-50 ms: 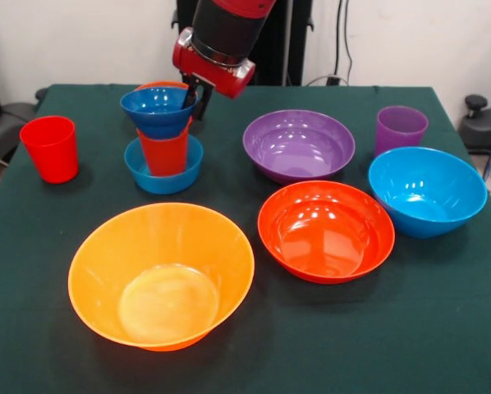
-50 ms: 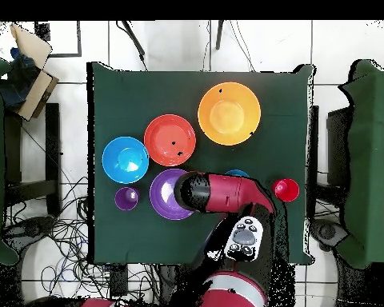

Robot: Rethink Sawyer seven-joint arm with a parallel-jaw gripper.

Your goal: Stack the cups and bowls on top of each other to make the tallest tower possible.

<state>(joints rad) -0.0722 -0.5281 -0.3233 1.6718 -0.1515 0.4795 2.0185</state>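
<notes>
Dark blue bowl (image 1: 158, 109) atop orange-red cup (image 1: 164, 152); fingers (image 1: 198, 97) at its rim, state unclear.

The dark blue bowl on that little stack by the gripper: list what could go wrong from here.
1. The small dark blue plastic bowl sits high on the orange-red tapered cup, a narrow support standing in the small light blue bowl; a nudge could topple the stack.
2. The gripper is right at the bowl's rim, so pulling away may drag it off.
3. A fall could hit the red cup nearby.
</notes>
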